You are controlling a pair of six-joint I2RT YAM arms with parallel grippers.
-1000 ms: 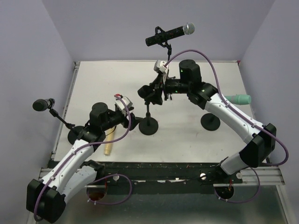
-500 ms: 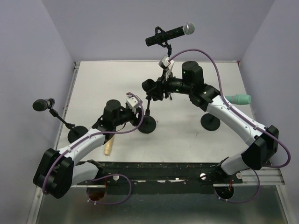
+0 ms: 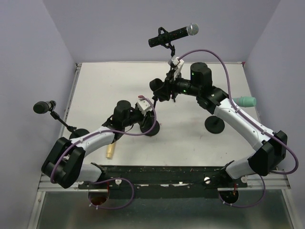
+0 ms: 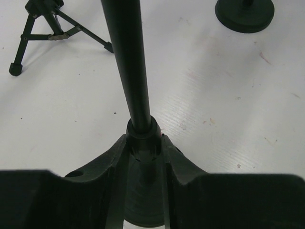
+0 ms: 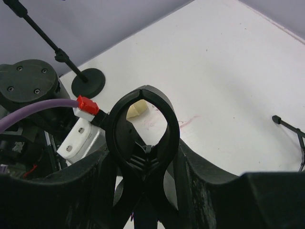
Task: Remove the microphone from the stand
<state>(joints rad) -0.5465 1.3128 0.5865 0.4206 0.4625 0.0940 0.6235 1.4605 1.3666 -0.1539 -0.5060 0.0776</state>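
A black microphone (image 3: 174, 34) with a silver head sits level in the clip of a tripod stand at the back. The centre stand has a round base (image 3: 152, 129) and a thin pole (image 4: 131, 71), topped by a black ring clip (image 5: 143, 125) that holds nothing. My right gripper (image 3: 158, 89) (image 5: 143, 155) is shut on that clip's lower part. My left gripper (image 3: 148, 122) (image 4: 143, 145) is well above the table. Its fingers press both sides of the collar (image 4: 142, 131) partway up the pole.
A small black microphone (image 3: 44, 107) sits on a stand at the left edge, base (image 3: 77, 136). A teal microphone (image 3: 243, 101) is at the right, near a round base (image 3: 214, 124). A cream cylinder (image 3: 110, 151) lies near the front. Tripod legs (image 4: 43, 26) stand behind.
My left arm has swung right to the centre stand's pole and its jaws have closed in on the collar. My right gripper has shut on the clip and shifted slightly right.
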